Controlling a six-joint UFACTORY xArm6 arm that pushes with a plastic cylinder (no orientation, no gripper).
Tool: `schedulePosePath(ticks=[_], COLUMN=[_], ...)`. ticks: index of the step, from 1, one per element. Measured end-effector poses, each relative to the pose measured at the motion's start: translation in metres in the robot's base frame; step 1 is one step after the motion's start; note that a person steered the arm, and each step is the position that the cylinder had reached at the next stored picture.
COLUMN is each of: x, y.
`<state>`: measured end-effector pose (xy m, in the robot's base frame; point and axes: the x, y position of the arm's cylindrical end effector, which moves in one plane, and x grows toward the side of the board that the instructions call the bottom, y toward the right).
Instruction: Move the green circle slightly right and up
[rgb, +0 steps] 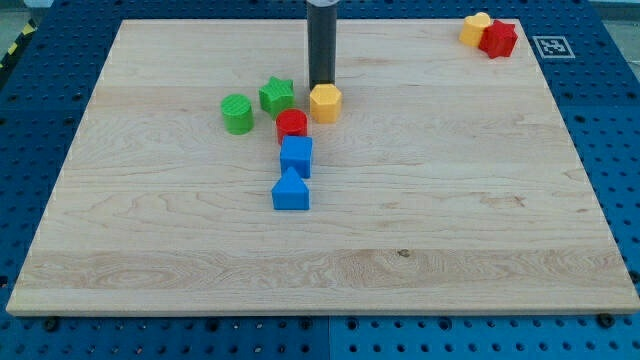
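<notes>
So there are no jaws on this rig at all, nothing sitting apart or together, just a straight dark rod (322, 45) coming down from the view's top, and my tip (321, 88) is sitting right behind the yellow hexagon (325, 102), touching it or as good as, on the side toward the view's top. Just to the view's left of the tip the green star (276, 95) is lying close by, not quite touching the rod as far as the view is showing. The green circle (237, 113), the one the task is about, is sitting a bit further toward the view's left and slightly lower than the star, near it but apart from the tip. Below the yellow hexagon and a touch left, the red circle (291, 124) is nestling against it, and a blue cube (296, 156) is sitting directly under that, touching or nearly so. Under the cube, a blue house-shaped block (291, 190) is resting just beside it. Way off in the top right corner, well apart from the whole cluster, a yellow block (474, 28) and a red block (498, 38) are sitting pressed together, shapes hard to call. Everything is lying on the pale wooden worktop (450, 200), which is resting on a blue pegboard base (610, 120).
</notes>
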<state>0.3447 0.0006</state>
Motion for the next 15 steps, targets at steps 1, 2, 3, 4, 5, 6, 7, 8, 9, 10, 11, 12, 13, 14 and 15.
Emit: schedulePosePath(ticks=[1, 2, 3, 4, 5, 6, 7, 8, 9, 10, 11, 12, 13, 14, 15], x=[0.021, -0.04, -0.093, -0.09, -0.05, 0.005, 0.022, 0.046, 0.049, 0.048, 0.048, 0.048, 0.048, 0.039, 0.023], y=[0.0, -0.004, -0.046, -0.142, -0.195, -0.196, -0.19, -0.168, -0.134, -0.095, -0.061, -0.042, -0.021, -0.008, -0.008])
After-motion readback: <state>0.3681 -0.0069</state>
